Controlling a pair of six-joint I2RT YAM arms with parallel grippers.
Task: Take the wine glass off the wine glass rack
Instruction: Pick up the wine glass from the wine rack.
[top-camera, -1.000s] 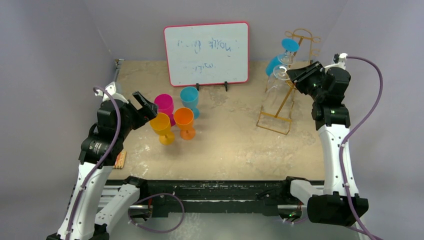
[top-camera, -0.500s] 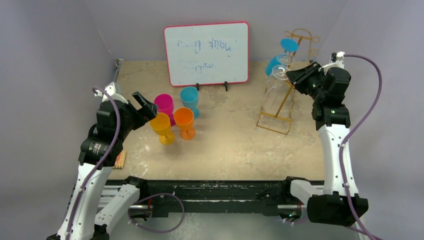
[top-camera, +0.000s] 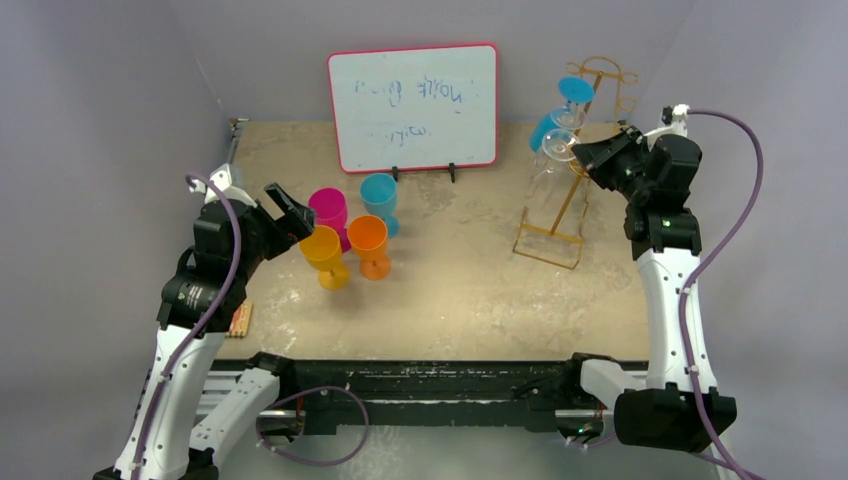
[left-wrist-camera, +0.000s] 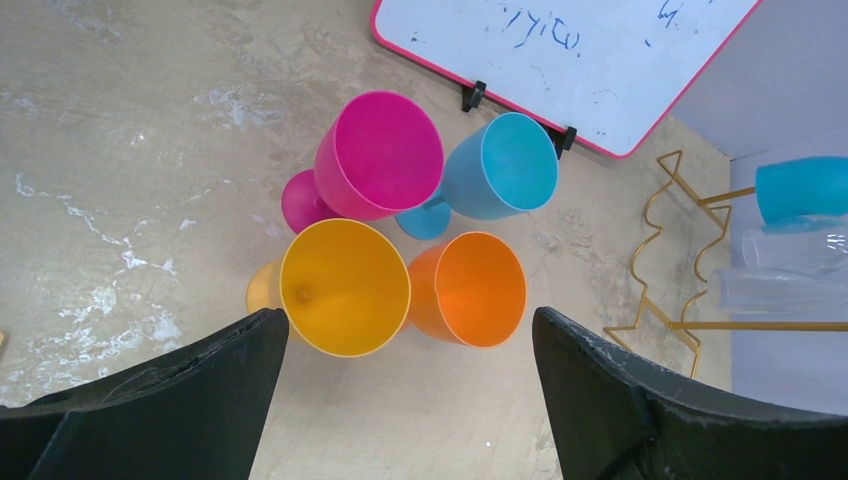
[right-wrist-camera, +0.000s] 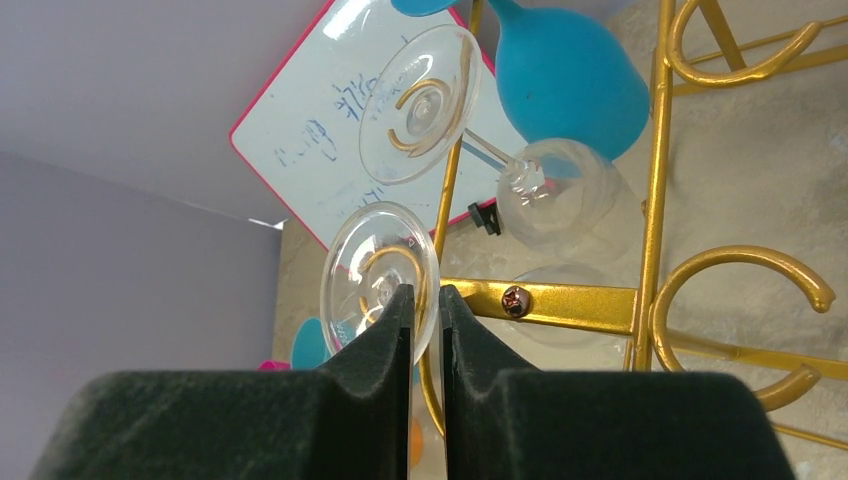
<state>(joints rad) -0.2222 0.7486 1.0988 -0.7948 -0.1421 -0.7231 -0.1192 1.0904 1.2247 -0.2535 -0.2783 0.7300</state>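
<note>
At the far right of the desk (top-camera: 450, 280), the right pincer (right-wrist-camera: 424, 296) is pinching the jutting foot rim of the clear wine glass (right-wrist-camera: 372, 262), which is hanging bowl-down from the gold wine glass rack (right-wrist-camera: 655, 180); the left pincer (left-wrist-camera: 408, 322) is gaping wide, holding nothing

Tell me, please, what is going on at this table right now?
The right tool is closed on the foot of a clear wine glass that hangs upside down on the gold wine glass rack; it is not yet off. Another clear glass and a blue glass hang beside it. The left tool is open above four coloured goblets standing upright.
</note>
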